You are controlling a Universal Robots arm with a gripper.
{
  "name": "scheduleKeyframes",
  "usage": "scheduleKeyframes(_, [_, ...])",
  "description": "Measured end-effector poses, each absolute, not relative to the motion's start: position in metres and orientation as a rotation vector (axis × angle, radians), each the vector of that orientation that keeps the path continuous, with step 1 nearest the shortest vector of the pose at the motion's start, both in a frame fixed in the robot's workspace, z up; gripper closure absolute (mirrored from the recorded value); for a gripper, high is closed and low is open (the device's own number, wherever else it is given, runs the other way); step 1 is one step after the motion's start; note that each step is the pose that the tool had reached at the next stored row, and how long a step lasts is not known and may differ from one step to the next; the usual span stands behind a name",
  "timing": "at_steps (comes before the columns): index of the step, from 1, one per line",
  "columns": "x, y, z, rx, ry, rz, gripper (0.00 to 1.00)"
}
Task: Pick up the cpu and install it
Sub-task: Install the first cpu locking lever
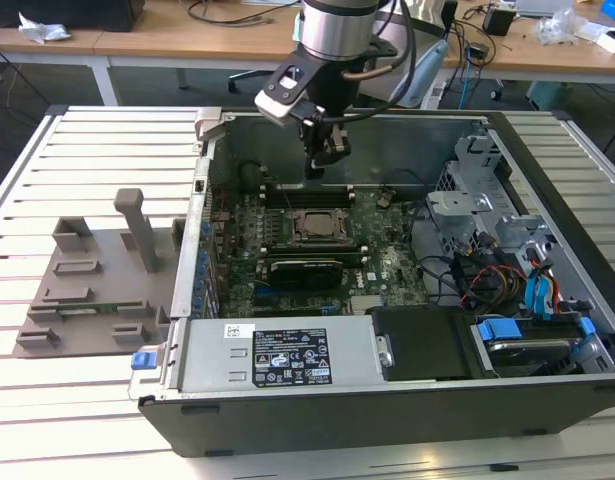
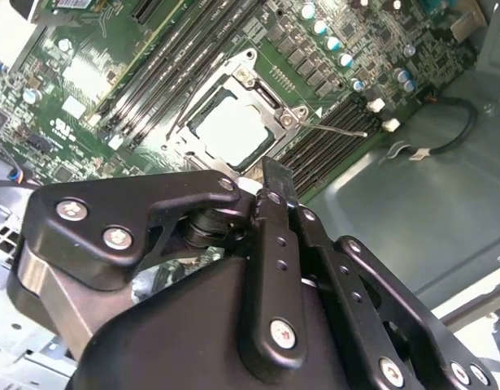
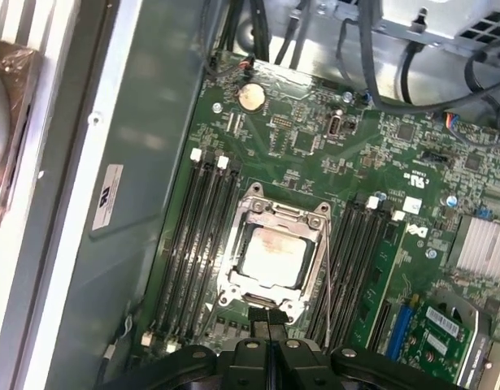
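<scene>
The cpu (image 3: pixel 270 256), a small silvery square plate, lies flat inside the dark socket with its metal frame (image 3: pixel 274 213) on the green motherboard (image 3: pixel 315 138). The cpu (image 2: pixel 233 130) sits the same way in the second wrist view, and in the exterior view the cpu (image 1: pixel 312 225) is at the board's middle. My gripper (image 1: pixel 318 170) hangs well above the socket, toward the case's far wall. Its black fingers are pressed together with nothing between them. In both wrist views the gripper (image 2: pixel 271 175) (image 3: pixel 268 318) points down just beside the socket's edge, apart from it.
The open computer case (image 1: pixel 287 415) lies on a slatted white table. Memory slots (image 3: pixel 201 236) flank the socket. Drive cages and cables (image 1: pixel 507 270) fill the case's side at the exterior view's right. A grey plastic tray with raised blocks (image 1: pixel 87 290) lies outside the case at the exterior view's left.
</scene>
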State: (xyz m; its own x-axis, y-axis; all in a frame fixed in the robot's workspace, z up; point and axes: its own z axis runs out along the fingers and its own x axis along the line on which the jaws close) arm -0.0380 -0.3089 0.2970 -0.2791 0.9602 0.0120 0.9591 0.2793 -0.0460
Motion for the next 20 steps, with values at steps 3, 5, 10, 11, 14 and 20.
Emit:
scheduleKeyframes(3, [-0.0380,-0.3089,0.2970,-1.818,-2.517,0.047,0.89])
scheduleKeyframes(5, [-0.0380,-0.3090,0.2970,-1.787,-2.539,0.048,0.89])
scheduleKeyframes(10, [-0.0380,-0.3089,0.2970,-1.693,-2.604,0.050,0.89])
scheduleKeyframes(11, [-0.0380,-0.3090,0.2970,-1.679,-2.614,0.050,0.89])
scheduleKeyframes(14, [-0.0380,-0.3089,0.2970,-1.643,-2.636,0.051,0.89])
scheduleKeyframes(20, [-0.0380,-0.3090,0.2970,-1.552,-2.693,0.053,0.89])
